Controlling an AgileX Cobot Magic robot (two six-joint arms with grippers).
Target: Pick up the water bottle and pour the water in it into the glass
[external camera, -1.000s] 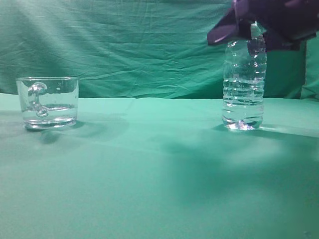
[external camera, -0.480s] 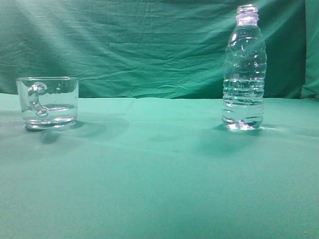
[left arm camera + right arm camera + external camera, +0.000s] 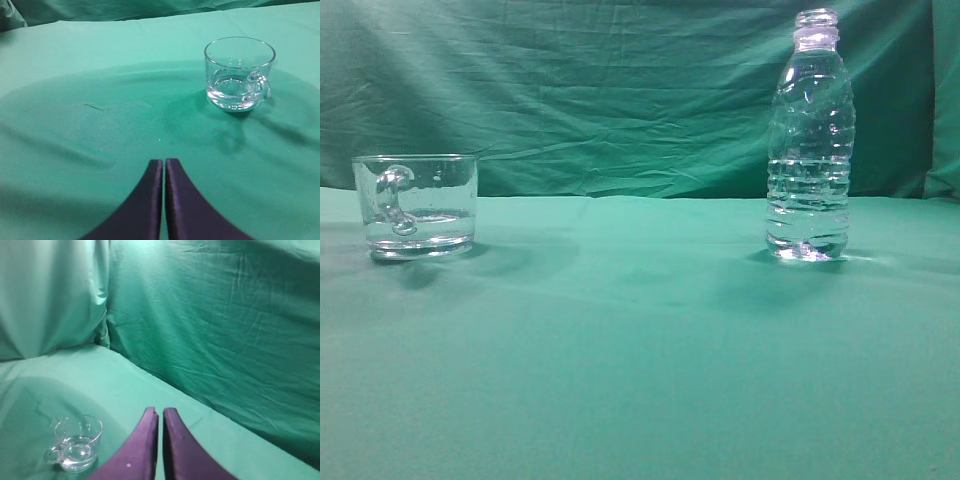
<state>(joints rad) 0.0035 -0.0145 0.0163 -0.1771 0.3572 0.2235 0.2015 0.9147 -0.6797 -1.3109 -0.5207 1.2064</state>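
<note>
My left gripper (image 3: 164, 162) has its two dark fingers (image 3: 145, 200) pressed together, tips almost touching with only a hairline between them, and nothing held. It hangs above the green cloth (image 3: 100, 130) that covers the table. Ahead of those tips and off to the right stands the glass (image 3: 239, 73), upright, well apart from me, its small curved handle (image 3: 262, 86) turned to the right in my left wrist view. A shallow layer of water (image 3: 231, 90) sits in its bottom.

My right gripper (image 3: 160, 412) is likewise closed, its fingers (image 3: 137, 455) side by side with a thin slit between, gripping nothing. It is raised over the table and faces the wrinkled green backdrop (image 3: 225, 315). Below and to the left of its tips in that view I see the same glass (image 3: 77, 442), with its handle toward the left and a little water inside.

From the outside camera neither of my grippers shows. The glass (image 3: 416, 205) stands at the left on the cloth (image 3: 640, 360), upright. The bottle (image 3: 809, 135) stands upright at the right, well apart from the glass, with its neck open and no cap on it. Water (image 3: 808, 205) fills it to roughly the middle of its ribbed body. Behind both hangs the green backdrop (image 3: 600, 90).
</note>
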